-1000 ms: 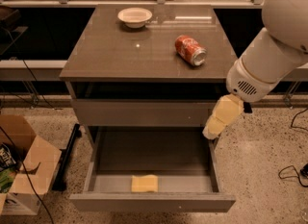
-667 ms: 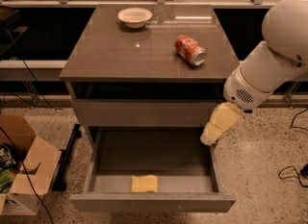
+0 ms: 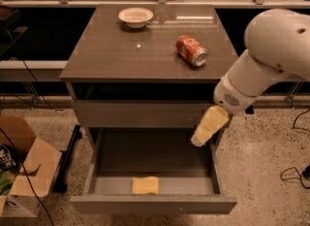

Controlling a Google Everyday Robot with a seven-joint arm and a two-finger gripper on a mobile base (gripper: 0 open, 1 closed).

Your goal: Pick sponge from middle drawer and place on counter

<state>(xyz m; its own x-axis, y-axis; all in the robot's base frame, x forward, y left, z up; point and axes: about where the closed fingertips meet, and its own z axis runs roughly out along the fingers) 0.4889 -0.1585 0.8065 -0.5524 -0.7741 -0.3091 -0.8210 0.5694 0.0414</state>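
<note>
The pale yellow sponge (image 3: 145, 185) lies flat on the dark floor of the open middle drawer (image 3: 150, 204), near its front wall. The gripper (image 3: 199, 139), with cream-yellow fingers, hangs over the drawer's right rear part, above and to the right of the sponge, apart from it. It holds nothing. The counter (image 3: 121, 50) is the glossy grey-brown top of the cabinet.
A red soda can (image 3: 192, 50) lies on its side on the counter's right part. A white bowl (image 3: 135, 16) stands at the counter's back. A cardboard box (image 3: 24, 171) sits on the floor at the left. Cables (image 3: 294, 171) lie on the floor at the right.
The arm and gripper have moved left and slightly down, toward the drawer's inside. The sponge has not moved.
</note>
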